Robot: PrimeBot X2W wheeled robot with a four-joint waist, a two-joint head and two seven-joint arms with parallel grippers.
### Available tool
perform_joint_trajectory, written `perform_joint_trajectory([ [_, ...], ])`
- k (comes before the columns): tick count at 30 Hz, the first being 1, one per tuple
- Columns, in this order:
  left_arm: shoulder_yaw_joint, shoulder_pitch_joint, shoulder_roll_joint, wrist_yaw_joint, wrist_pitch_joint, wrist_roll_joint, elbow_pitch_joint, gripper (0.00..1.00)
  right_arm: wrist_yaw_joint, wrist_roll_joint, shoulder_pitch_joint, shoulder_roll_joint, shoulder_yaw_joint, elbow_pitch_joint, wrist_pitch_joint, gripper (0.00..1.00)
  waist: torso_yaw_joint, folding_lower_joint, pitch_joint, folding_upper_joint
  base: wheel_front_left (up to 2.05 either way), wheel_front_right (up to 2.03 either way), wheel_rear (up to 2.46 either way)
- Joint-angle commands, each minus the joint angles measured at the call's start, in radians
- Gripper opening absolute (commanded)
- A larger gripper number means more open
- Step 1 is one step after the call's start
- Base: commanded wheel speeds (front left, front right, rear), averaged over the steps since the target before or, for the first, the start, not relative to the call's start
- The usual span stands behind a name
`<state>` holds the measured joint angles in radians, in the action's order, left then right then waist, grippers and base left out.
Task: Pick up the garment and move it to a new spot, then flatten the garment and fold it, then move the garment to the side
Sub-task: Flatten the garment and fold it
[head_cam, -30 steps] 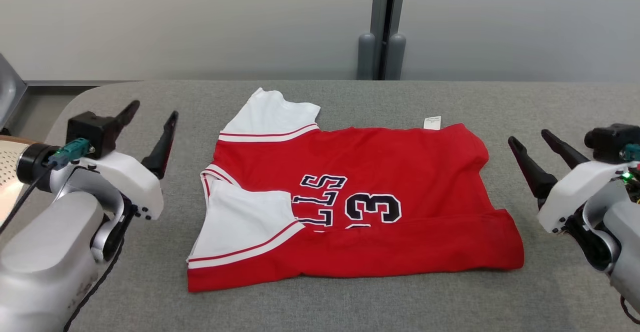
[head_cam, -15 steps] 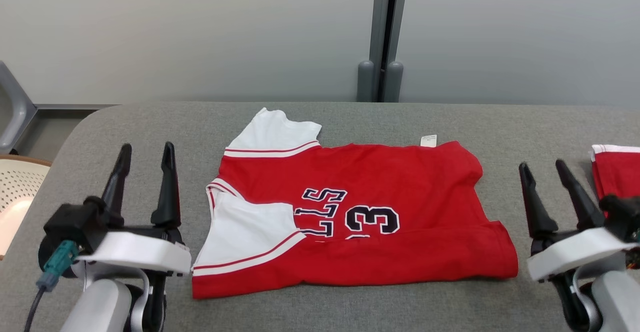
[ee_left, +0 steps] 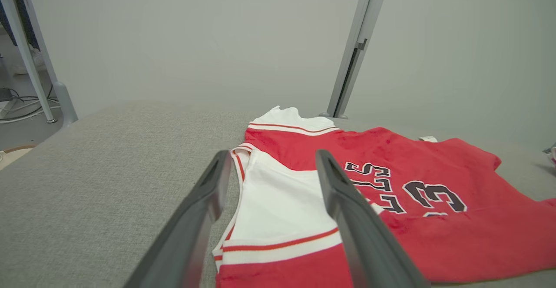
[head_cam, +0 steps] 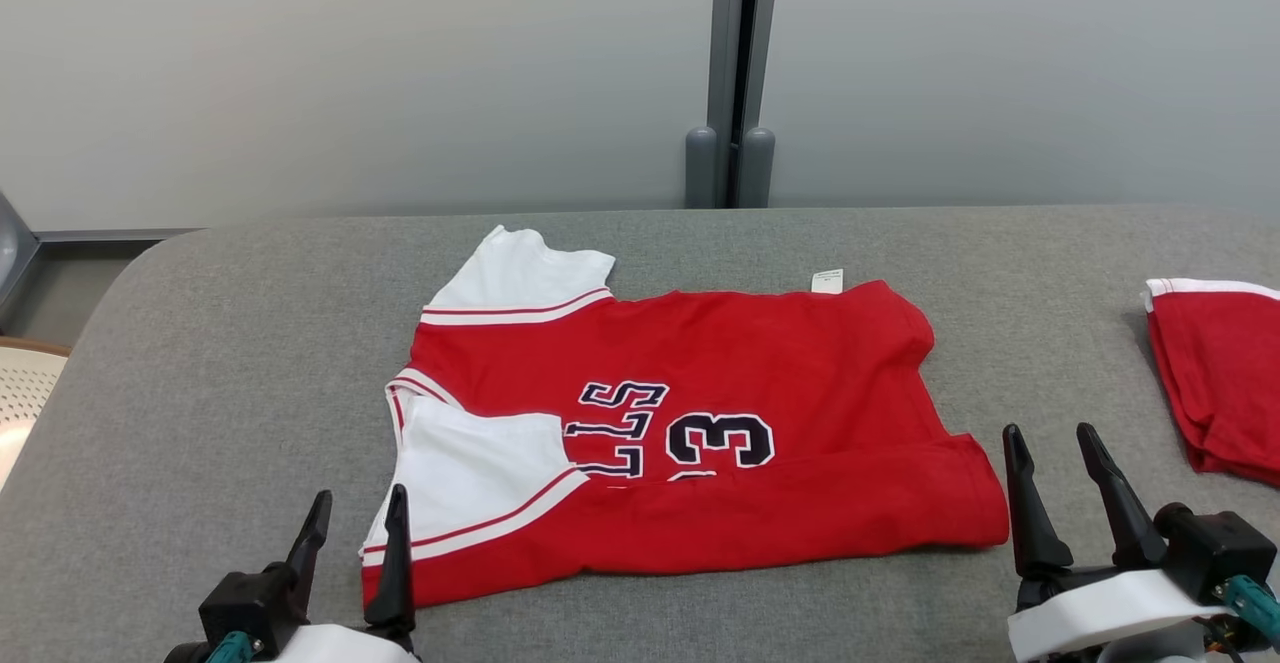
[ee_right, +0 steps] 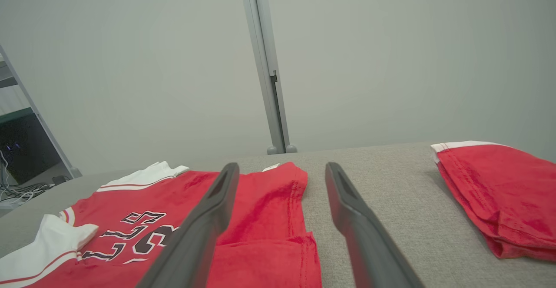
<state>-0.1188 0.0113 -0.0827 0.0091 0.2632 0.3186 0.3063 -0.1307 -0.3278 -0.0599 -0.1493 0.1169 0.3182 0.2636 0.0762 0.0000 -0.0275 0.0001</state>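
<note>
The garment, a red jersey with white sleeves and dark lettering, lies partly folded in the middle of the grey table; its near edge is turned up over the front. My left gripper is open at the table's near edge, just off the jersey's near left corner. In the left wrist view the left gripper frames the white sleeve of the garment with nothing held. My right gripper is open off the jersey's near right corner. The right wrist view shows the right gripper open beside the garment.
A second red garment, folded, lies at the table's right edge, also seen as a folded red garment in the right wrist view. A grey partition wall with a vertical post stands behind the table. A perforated pale chair sits off the left edge.
Both grippers have drawn back toward the near edge and turned to point level and forward, staying open. The camera has shifted, bringing the second red garment into view at right. The jersey lies where it was.
</note>
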Motion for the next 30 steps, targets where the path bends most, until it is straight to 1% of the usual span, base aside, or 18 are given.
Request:
perform_joint_trajectory([
  [1,0.009,-0.015,-0.001,-0.004,0.001,-0.008,0.009,1.00,0.000,0.006,0.009,0.000,-0.001,-0.001,0.001,1.00,-0.002,0.0000,0.001,-0.0001,0.00,0.00,0.00],
  [5,0.038,-0.032,0.012,0.000,0.001,-0.033,0.068,1.00,0.000,0.007,0.000,-0.001,-0.001,0.005,0.001,1.00,-0.006,0.0000,0.001,-0.0001,0.00,0.00,0.00],
  [8,0.035,-0.045,0.014,0.011,0.001,-0.054,0.158,1.00,0.000,0.004,-0.006,-0.003,0.002,0.012,0.001,1.00,-0.010,0.0000,0.001,-0.0001,0.00,0.00,0.00],
  [12,0.036,-0.080,0.015,0.024,0.000,-0.053,0.282,1.00,0.000,-0.002,-0.005,-0.007,0.003,0.017,0.001,1.00,-0.014,0.0000,0.003,-0.0001,0.00,0.00,0.00],
  [15,0.024,-0.112,0.006,0.033,-0.013,-0.066,0.363,1.00,0.000,-0.003,-0.006,-0.008,0.004,0.021,0.001,1.00,-0.018,0.0000,0.007,-0.0001,0.00,0.00,0.00],
  [17,0.010,-0.133,-0.002,0.046,-0.019,-0.085,0.408,1.00,0.000,-0.005,-0.009,-0.007,0.005,0.022,0.001,1.00,-0.022,0.0000,0.009,-0.0001,0.00,0.00,0.00],
  [20,0.014,-0.161,-0.004,0.072,-0.025,-0.087,0.462,1.00,0.000,-0.006,-0.011,-0.006,0.007,0.020,0.001,1.00,-0.026,0.0000,0.014,-0.0001,0.00,0.00,0.00],
  [22,0.001,-0.176,-0.013,0.079,-0.042,-0.100,0.498,1.00,0.000,-0.001,-0.010,-0.008,0.010,0.019,0.001,1.00,-0.029,0.0000,0.016,-0.0001,0.00,0.00,0.00],
  [27,-0.003,-0.210,-0.013,0.075,-0.073,-0.089,0.566,1.00,0.000,0.007,-0.015,-0.010,0.013,0.020,0.001,1.00,-0.037,0.0000,0.020,-0.0001,0.00,0.00,0.00],
  [30,-0.013,-0.216,-0.009,0.063,-0.092,-0.086,0.591,1.00,0.000,0.008,-0.015,-0.008,0.011,0.019,0.001,1.00,-0.040,0.0000,0.020,-0.0001,0.00,0.00,0.00],
])
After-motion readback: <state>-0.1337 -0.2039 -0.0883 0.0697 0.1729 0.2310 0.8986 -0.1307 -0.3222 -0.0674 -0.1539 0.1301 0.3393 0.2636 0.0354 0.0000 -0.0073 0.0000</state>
